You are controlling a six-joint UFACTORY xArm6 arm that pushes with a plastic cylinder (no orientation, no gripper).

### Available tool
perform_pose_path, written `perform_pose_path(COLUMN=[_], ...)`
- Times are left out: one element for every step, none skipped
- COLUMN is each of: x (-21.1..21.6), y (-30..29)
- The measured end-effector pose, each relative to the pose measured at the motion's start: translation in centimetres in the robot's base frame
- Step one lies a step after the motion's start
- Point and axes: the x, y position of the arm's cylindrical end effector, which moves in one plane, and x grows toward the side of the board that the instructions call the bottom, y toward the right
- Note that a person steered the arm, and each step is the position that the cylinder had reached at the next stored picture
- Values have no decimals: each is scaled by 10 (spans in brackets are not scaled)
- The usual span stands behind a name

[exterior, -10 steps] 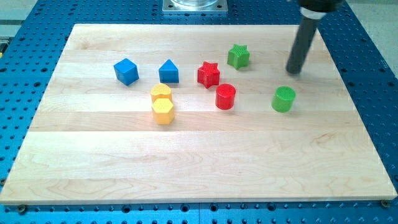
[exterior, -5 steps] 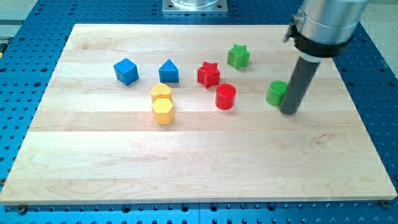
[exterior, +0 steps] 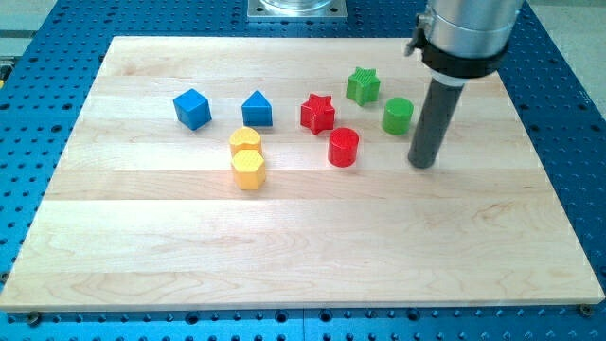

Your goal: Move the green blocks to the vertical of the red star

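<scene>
item: my tip (exterior: 422, 163), bare rod, no claw to open or shut; just right-below green cylinder (exterior: 398, 116), apart. green star (exterior: 362, 85) above-right of red star (exterior: 318, 113). risk: off-centre push drives the cylinder into red cylinder (exterior: 343, 147)

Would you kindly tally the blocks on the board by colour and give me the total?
Green: 2, star and cylinder
Red: 2, star and cylinder
Blue: 2
Yellow: 2
Total: 8
</scene>
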Motion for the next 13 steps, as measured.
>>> perform_pose_path(x=[-24, -68, -101, -125, -136, -124, -105, -128, -174, -183, -179, -178, -174], y=[0, -26, -50, -66, -68, -57, -24, -4, -7, -31, -57, -58, -32])
